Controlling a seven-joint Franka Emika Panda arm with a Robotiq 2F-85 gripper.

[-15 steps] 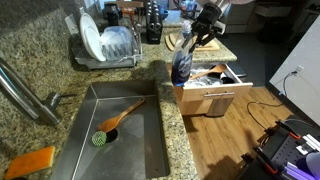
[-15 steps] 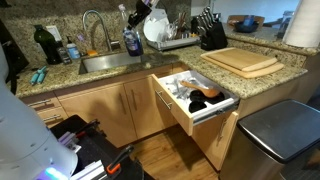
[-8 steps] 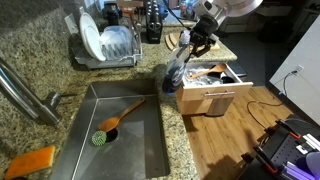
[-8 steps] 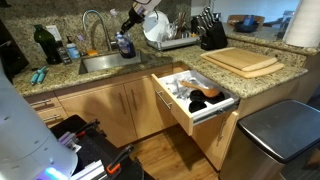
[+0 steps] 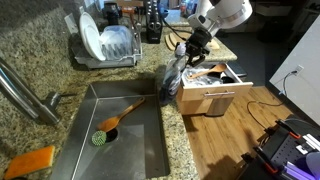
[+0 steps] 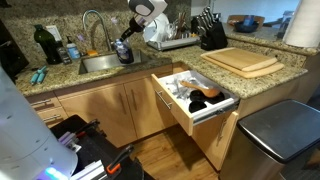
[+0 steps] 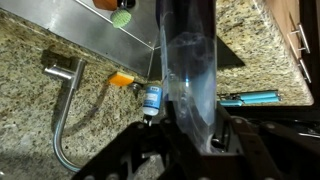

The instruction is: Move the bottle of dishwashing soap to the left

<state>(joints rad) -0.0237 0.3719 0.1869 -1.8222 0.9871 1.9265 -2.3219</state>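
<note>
The gripper (image 7: 192,128) is seen closest in the wrist view. Its dark fingers (image 7: 148,140) are pressed against opposite sides of the bottle of dishwashing soap (image 7: 190,55). The jaws are parted only by the width of the bottle, and nothing else is held. The translucent, bluish-grey body of the bottle extends away from the camera.

Beyond the bottle, granite counter (image 7: 105,120) is recorded. A faucet (image 7: 57,120), an orange sponge (image 7: 122,80), a small blue-labelled bottle (image 7: 153,98) and a teal-handled tool (image 7: 250,98) are found on or at it. The steel sink (image 7: 80,30) is seen past these.

In an exterior view, the bottle (image 5: 172,78) is noted tilted, with its neck toward the gripper (image 5: 189,56). It is placed over the strip of counter between the sink and the open drawer (image 5: 215,103). Whether its base touches the counter cannot be determined.

A dish brush (image 5: 112,125) with a green head is seen lying on the sink floor.

In an exterior view, the bottle (image 6: 124,50) is observed at the end of the sink nearer the dish rack (image 6: 180,42).

Farther along the counter, white plates are seen standing in the rack, and a knife block (image 6: 210,30) is noted behind it. A cutting board (image 6: 243,62) is recorded well apart from the bottle.
</note>
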